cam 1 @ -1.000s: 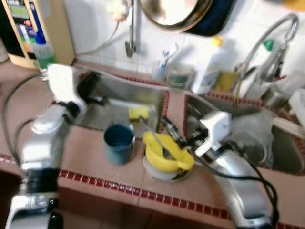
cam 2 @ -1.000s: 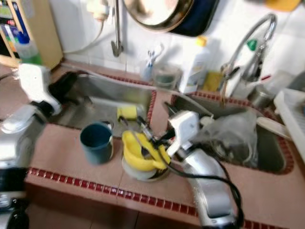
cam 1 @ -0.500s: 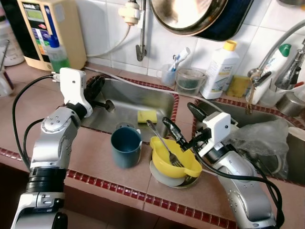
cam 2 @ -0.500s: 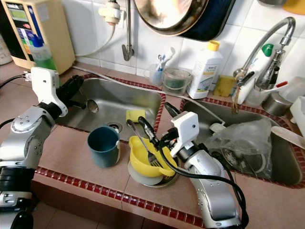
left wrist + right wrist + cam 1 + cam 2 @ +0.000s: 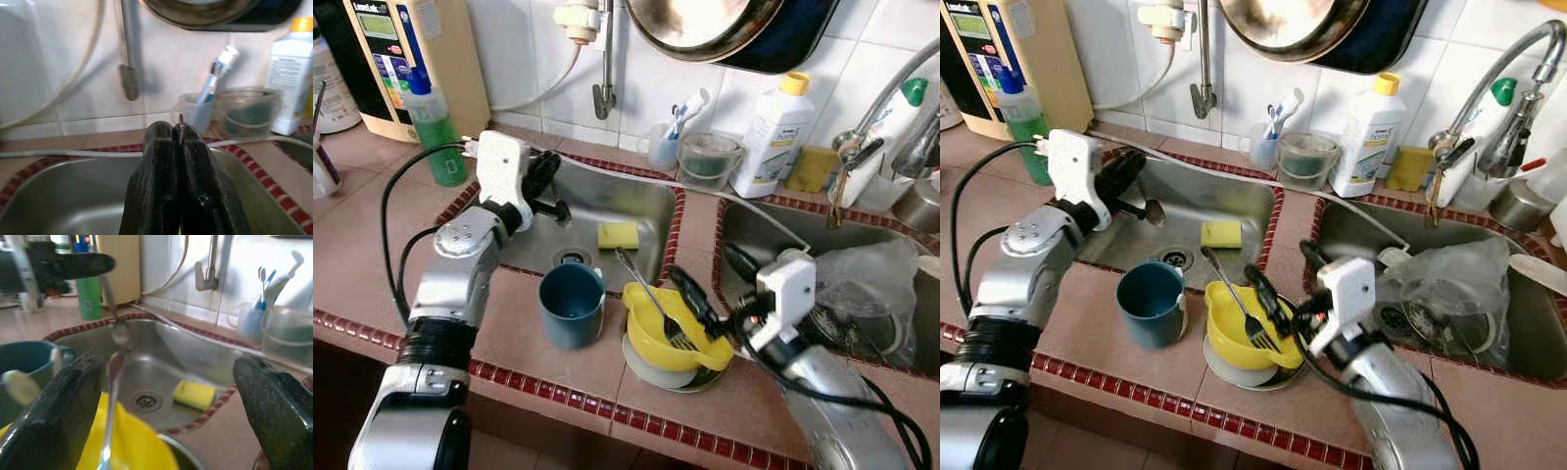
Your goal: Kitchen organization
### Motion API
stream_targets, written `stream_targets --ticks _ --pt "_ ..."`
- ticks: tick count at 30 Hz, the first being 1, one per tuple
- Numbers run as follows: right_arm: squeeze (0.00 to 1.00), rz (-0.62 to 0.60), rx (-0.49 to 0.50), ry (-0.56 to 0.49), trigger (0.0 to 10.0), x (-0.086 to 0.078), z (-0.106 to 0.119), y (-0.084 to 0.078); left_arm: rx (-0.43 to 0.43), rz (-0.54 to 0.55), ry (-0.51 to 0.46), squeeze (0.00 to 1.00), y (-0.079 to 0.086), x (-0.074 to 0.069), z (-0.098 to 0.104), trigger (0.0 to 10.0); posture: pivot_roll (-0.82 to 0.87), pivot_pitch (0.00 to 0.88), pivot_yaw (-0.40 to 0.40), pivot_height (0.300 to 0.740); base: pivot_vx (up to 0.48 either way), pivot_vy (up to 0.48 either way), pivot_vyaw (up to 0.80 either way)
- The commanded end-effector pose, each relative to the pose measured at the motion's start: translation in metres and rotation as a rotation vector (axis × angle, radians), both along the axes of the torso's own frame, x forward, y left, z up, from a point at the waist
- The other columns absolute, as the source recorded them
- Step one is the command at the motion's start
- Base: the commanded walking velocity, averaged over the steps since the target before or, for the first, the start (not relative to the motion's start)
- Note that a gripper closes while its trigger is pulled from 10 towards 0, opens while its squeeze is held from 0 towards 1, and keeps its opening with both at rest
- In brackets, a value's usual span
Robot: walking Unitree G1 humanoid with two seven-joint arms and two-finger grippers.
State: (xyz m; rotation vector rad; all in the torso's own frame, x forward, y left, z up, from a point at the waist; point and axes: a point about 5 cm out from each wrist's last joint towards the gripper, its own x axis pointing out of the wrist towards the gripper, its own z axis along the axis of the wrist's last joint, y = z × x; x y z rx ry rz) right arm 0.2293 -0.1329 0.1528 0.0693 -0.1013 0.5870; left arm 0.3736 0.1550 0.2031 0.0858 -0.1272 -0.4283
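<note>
Leaning metal fork (image 5: 651, 311) in yellow bowl (image 5: 666, 338), tines down

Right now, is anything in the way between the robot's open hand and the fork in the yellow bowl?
Nothing visible blocks it. The right gripper is open just beside the yellow bowl, and the fork leans out of the bowl with its handle free. The blue cup stands apart, on the bowl's other side.

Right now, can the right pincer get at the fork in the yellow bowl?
Probably yes. The right pincer is open, beside the yellow bowl, and the fork leans out with its handle free; nothing stands between.
</note>
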Motion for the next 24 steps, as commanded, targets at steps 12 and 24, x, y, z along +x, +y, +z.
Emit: stream_targets --ticks 12,24 --pt "0.00 0.072 0.038 0.041 10.0 -0.027 0.014 0.009 0.078 -0.023 0.000 0.00 -0.017 0.019 0.006 10.0 -0.11 0.032 0.044 0.740 0.000 0.000 0.00" --pt "0.00 0.044 0.042 0.095 10.0 -0.036 0.012 0.002 0.121 0.020 0.024 0.00 -0.013 0.030 0.004 10.0 -0.12 0.052 0.047 0.740 0.000 0.000 0.00"
